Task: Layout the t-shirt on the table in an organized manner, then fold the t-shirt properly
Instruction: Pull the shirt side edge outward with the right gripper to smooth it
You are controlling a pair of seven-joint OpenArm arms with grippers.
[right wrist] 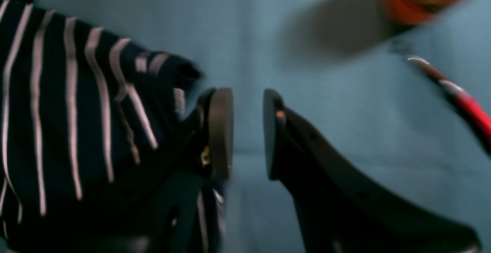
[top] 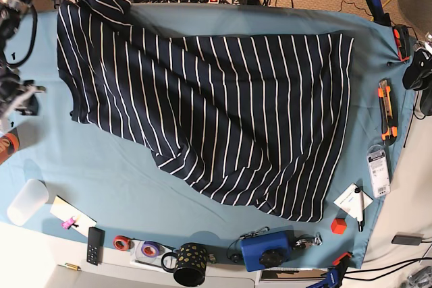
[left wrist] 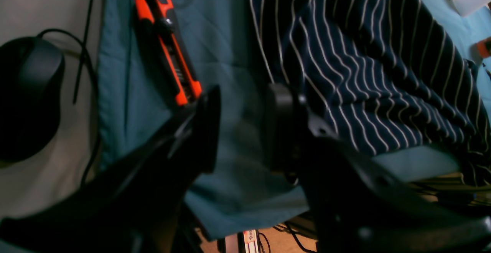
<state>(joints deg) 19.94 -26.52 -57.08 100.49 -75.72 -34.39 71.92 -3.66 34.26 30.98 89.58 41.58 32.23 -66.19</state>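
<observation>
The t-shirt [top: 216, 106], dark navy with thin white stripes, lies spread over most of the teal table [top: 101, 180]. One sleeve is bunched at the far left corner and the hem runs askew toward the front. My right gripper [right wrist: 247, 134] is open over bare cloth with nothing between its pads. A rumpled edge of the t-shirt [right wrist: 76, 122] lies well below that gripper. Near the table's right edge my left gripper [left wrist: 245, 130] is open over bare table [left wrist: 230, 72], with the t-shirt [left wrist: 383, 72] to its left.
An orange utility knife [left wrist: 165, 42] [top: 386, 109] and a black mouse [left wrist: 27, 95] lie beside the left gripper. A black dotted mug [top: 191, 264], a blue box [top: 266, 249], tape rolls [top: 121, 242], a white cup [top: 27, 202] and a red cube [top: 338, 225] line the front. A red-handled tool [right wrist: 460, 99] lies left of the right gripper.
</observation>
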